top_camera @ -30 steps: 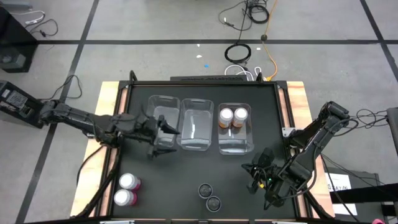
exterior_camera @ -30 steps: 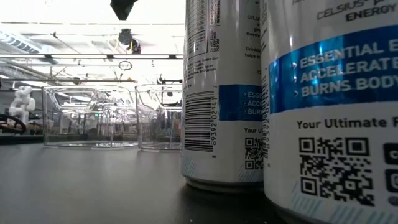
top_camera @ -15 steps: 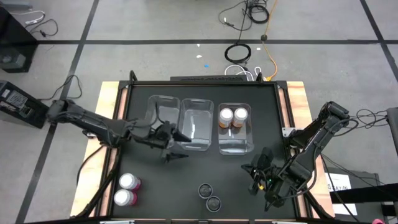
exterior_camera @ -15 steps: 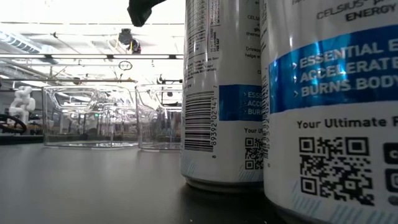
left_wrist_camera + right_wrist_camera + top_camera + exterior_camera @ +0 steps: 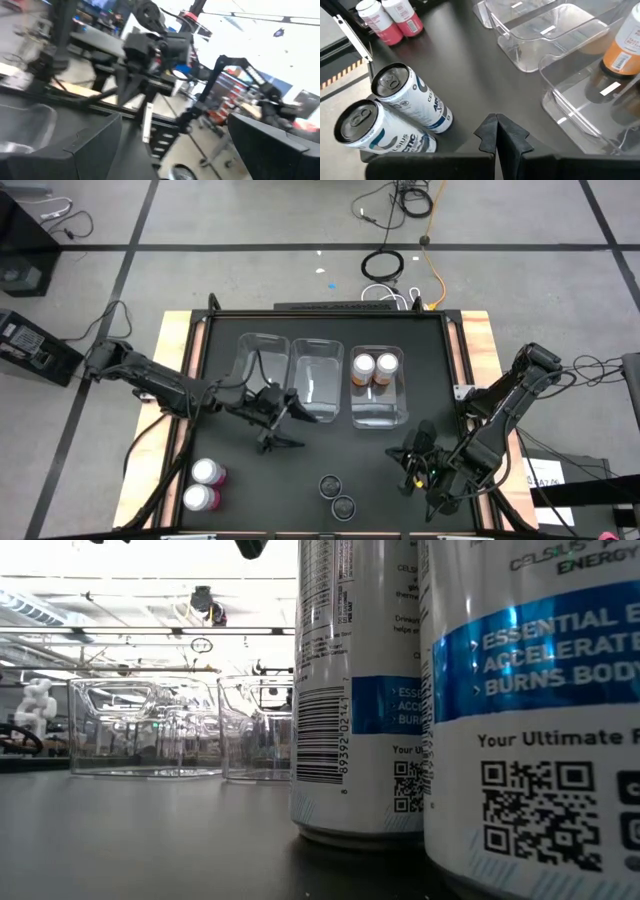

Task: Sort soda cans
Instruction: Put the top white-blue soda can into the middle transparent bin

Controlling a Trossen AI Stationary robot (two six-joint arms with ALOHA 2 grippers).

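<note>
Two dark-topped cans (image 5: 336,495) with white and blue labels stand near the table's near edge; they fill the low view (image 5: 350,690) and show in the right wrist view (image 5: 402,97). Two pink cans (image 5: 204,484) stand at the near left. Two orange cans (image 5: 374,368) stand in the right clear bin (image 5: 378,412). My left gripper (image 5: 292,423) is open and empty, above the table just in front of the middle bin (image 5: 315,380). My right gripper (image 5: 410,457) is shut and empty, at the near right, its fingers (image 5: 496,135) pointing toward the dark cans.
Three clear bins stand side by side at the table's middle; the left bin (image 5: 262,370) and middle bin hold nothing. Wooden rails (image 5: 175,380) edge the black table top. Cables lie on the floor beyond the far edge.
My left gripper has gone from above the left bin toward the table's right and near edges, and now hangs in front of the middle bin. My right arm has kept still, and no can has moved.
</note>
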